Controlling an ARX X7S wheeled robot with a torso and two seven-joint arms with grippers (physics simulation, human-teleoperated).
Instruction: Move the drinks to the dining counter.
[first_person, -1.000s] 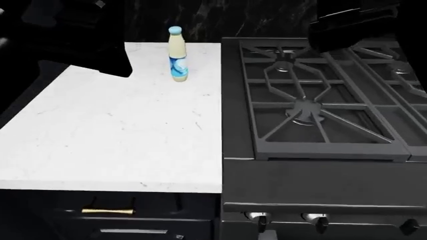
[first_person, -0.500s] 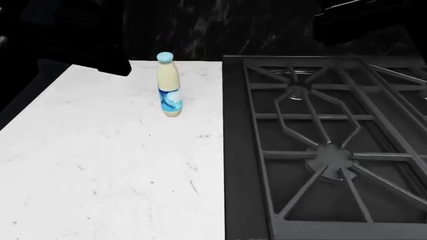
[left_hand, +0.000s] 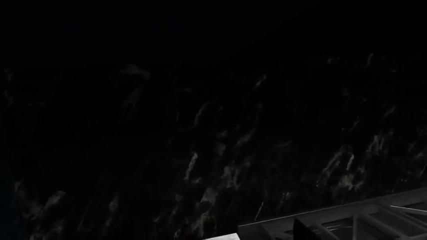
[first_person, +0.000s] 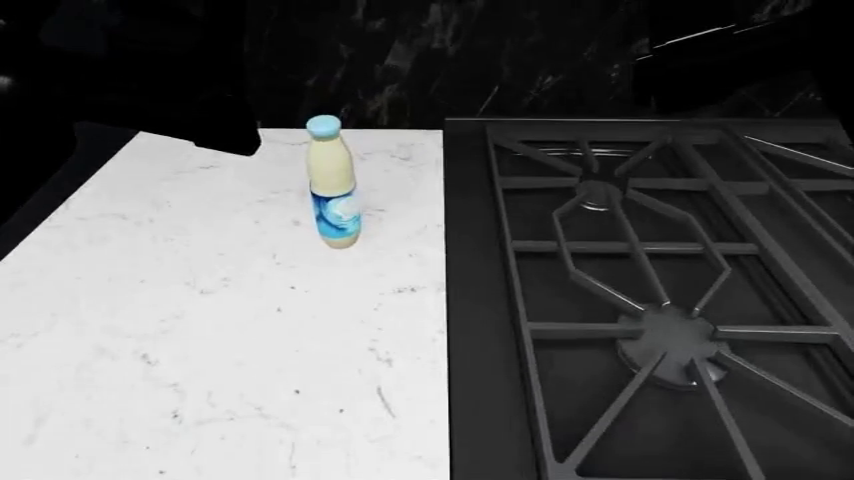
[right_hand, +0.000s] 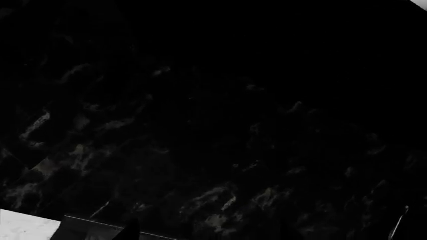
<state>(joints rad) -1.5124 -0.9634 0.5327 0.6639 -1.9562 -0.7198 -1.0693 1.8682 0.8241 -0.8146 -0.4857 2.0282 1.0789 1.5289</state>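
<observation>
**A:** What do you have in front of you, and where is the drink?

**B:** From the head view I see the cream bottle (first_person: 332, 180) with blue label and cap. It stands upright on the white counter (first_person: 160, 330), near the back and just beside the stove (first_person: 641, 300), but not touching it. This is not the dining counter, I think; that one does not show in any view. So in my judgement this bottle is not moved yet. The beer glass and the cola bottle I cannot see here.

**A:** And the grippers? Are they spread or pressed together?

**B:** I cannot tell. The left arm (first_person: 147, 90) is only a dark mass over the far left corner of the counter, and the right arm (first_person: 747, 50) is a dark shape high over the stove. Fingertips barely show. Both wrist cameras look at the dark marble wall (left_hand: 200, 140), with only small pieces of the stove and the white counter at the bottom edge, and just the dark tips of the grippers are in those pictures.

**A:** Why are the arms held so high?

**B:** I suppose to stay clear of the bottle. The left arm is nearer to it, so I would reach with that one, slowly, because a tall bottle tips easily.
</observation>
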